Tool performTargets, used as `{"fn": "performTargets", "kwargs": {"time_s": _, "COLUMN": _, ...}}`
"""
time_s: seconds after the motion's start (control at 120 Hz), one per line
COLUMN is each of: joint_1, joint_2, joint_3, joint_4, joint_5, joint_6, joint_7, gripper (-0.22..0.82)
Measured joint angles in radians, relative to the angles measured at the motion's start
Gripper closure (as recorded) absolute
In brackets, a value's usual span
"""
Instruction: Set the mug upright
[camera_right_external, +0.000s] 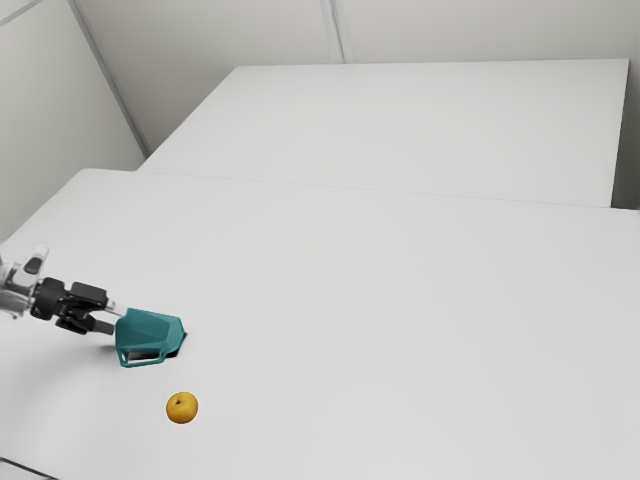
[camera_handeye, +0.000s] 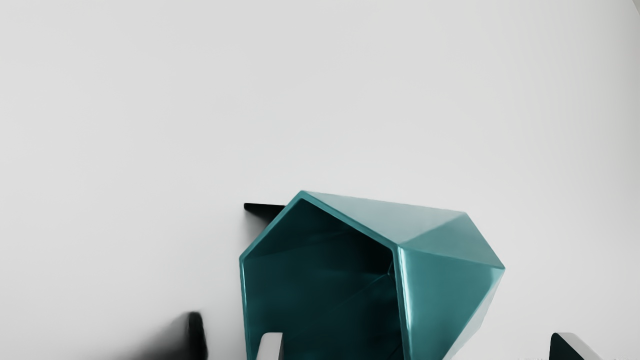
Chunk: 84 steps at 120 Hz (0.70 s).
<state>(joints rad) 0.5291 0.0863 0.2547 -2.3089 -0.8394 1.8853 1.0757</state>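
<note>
Toward the exterior view's left, I have the black two-finger gripper (camera_right_external: 117, 320) low beside a teal, faceted mug (camera_right_external: 148, 333), which lies on its side on the plain white surface (camera_right_external: 400, 300). Its mouth faces my gripper, its base points toward the exterior view's right, and its angular handle (camera_right_external: 140, 363) is on the side nearer a small yellow-orange round fruit (camera_right_external: 182, 408). That fruit sits apart from the mug, and I'd leave it alone.

Through the wrist view I look into the mug's dark hollow. My fingers (camera_handeye: 270, 346) are spread wide with nothing clasped: one shows in front of the mouth, the other beyond the outer wall, with a gap between it and the teal. Whether the first is inside the rim or just short of it, I can't tell.

I judge this to be the lining-up before the grasp, the righting itself not yet done. Next I'd ease forward until the near wall is properly between the fingers, close on it, then lift a little and rotate so the base swings down. A shallow pinch on those slanted facets could slip or roll the mug.
</note>
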Motion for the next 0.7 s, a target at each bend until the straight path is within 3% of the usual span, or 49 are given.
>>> {"fn": "performTargets", "kwargs": {"time_s": 0.7, "joint_1": -0.066, "joint_2": 0.016, "joint_3": -0.002, "joint_4": -0.012, "joint_5": 0.0, "joint_6": 0.003, "joint_7": 0.013, "gripper": 0.03}}
